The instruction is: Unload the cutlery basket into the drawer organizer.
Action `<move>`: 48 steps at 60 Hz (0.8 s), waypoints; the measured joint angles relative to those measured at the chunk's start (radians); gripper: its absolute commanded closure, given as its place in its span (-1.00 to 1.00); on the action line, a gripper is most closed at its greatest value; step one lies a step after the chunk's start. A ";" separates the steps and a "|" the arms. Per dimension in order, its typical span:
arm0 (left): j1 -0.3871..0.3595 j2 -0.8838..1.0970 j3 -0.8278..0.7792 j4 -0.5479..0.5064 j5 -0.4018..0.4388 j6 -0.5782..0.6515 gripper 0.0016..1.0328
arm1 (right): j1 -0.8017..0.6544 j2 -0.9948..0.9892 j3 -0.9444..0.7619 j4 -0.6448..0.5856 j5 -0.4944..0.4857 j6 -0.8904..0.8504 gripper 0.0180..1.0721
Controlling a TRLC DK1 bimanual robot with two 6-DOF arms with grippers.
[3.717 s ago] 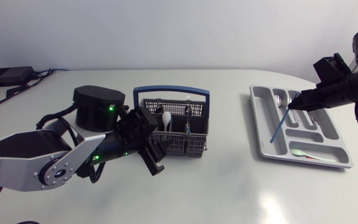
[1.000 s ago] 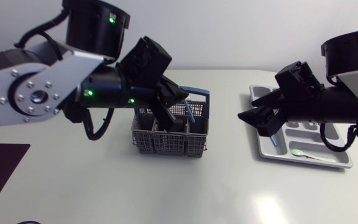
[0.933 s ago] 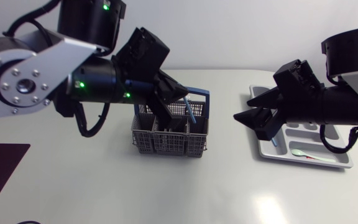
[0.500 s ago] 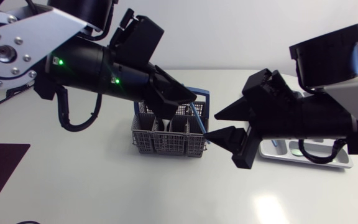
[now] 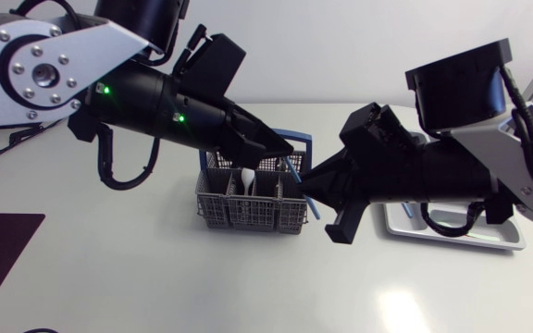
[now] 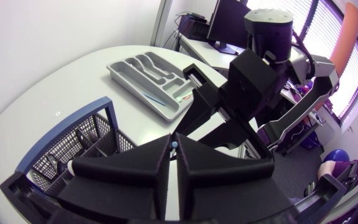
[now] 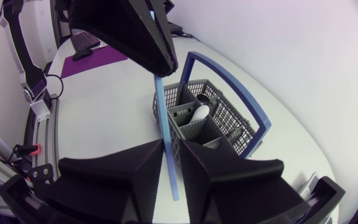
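**Left end effector** (image 6: 173, 146): closed to a slit on the top end of a blue stick (image 7: 160, 106). It holds the stick tilted above the cutlery basket (image 5: 225, 215) (high enough, it seems, to lift the stick out of its compartment).

**Right end effector** (image 7: 171, 149): nearly closed, straddling the stick's lower length. The stick lies against one finger with a sliver of gap at the other, so there is no grip yet.

**Judged purpose:** a hand-over, since the drawer organizer (image 5: 475, 242) sits on the right arm's side of the counter (image 5: 155, 277), well apart from the basket.

**Basket contents:** a white spoon (image 5: 247, 176) stands in one compartment.

**View notes:**
- The head view hides most of the organizer behind the right arm.
- The left wrist view shows the organizer almost whole, with at least one thin item in it.
- Only the right wrist view shows the gap at the finger.
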 measured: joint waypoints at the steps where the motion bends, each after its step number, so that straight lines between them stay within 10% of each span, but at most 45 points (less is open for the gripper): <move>1: 0.000 0.000 0.001 0.000 0.000 0.000 0.90 | 0.000 0.001 0.000 0.000 -0.001 0.000 0.76; 10: 0.008 0.001 0.006 -0.002 0.015 -0.009 0.46 | 0.011 0.004 0.000 0.000 -0.007 0.000 0.78; 15: 0.018 0.001 0.014 -0.005 0.023 -0.026 -0.23 | 0.013 0.004 0.000 -0.002 -0.008 0.000 0.78; 21: 0.028 0.001 0.034 -0.004 0.026 -0.030 -0.59 | 0.013 0.004 -0.006 -0.005 -0.015 0.000 0.78; 48: 0.206 -0.024 0.054 0.061 0.026 -0.066 -0.66 | -0.253 -0.091 -0.069 -0.063 -0.080 -0.002 0.78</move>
